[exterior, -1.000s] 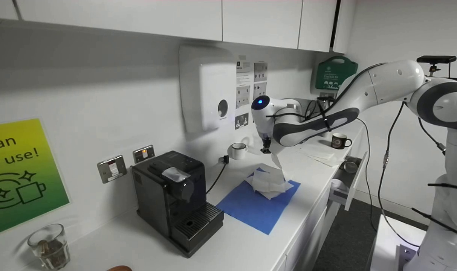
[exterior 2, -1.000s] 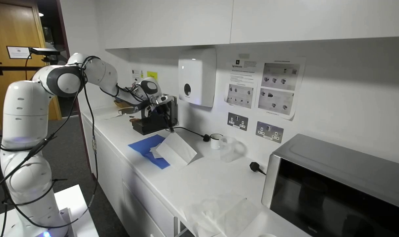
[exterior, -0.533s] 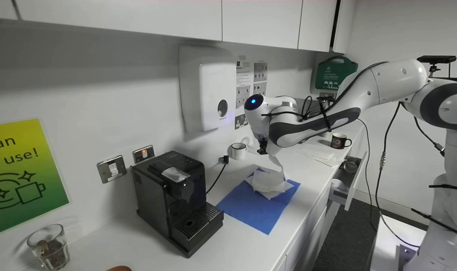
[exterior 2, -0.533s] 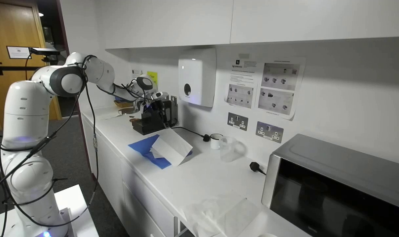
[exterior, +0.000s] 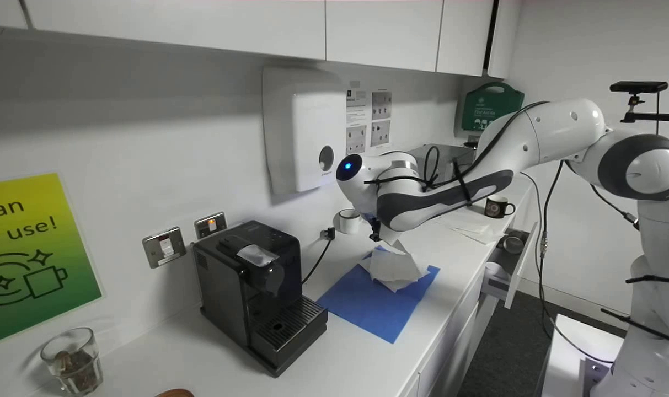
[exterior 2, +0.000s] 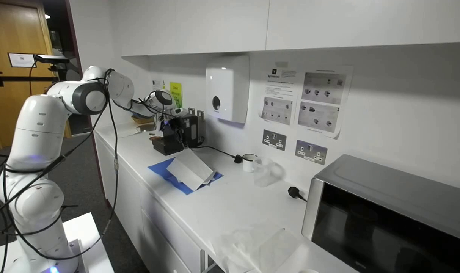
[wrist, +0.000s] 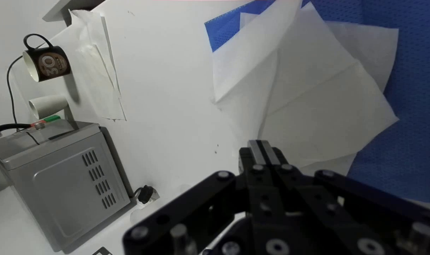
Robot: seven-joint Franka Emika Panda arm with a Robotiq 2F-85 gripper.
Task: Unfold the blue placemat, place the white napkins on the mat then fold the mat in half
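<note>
Spread flat on the white counter is the blue placemat [exterior: 375,317], its far part covered by white napkins. My gripper [wrist: 259,141] is low over that covered part, its fingers shut with a white napkin [wrist: 314,109] running out from between the tips. The held napkin [exterior 2: 192,167] slopes from the fingertips down over the mat in an exterior view. Under it, the corner of another white napkin [wrist: 374,46] shows in the wrist view. The blue mat [exterior 2: 165,172] sticks out around the sheets. In an exterior view the wrist hides my fingertips.
A black coffee machine [exterior: 257,298] stands beside the mat. Toward the wall are a white mug [exterior 2: 249,162] and a clear cup [exterior 2: 263,172]. Loose white sheets [exterior 2: 256,246] lie near the microwave [exterior 2: 366,212]. An open drawer [exterior: 519,264] juts from the counter front.
My gripper has moved toward the coffee machine, drawing the held napkin further over the blue mat. The mat itself has stayed in place.
</note>
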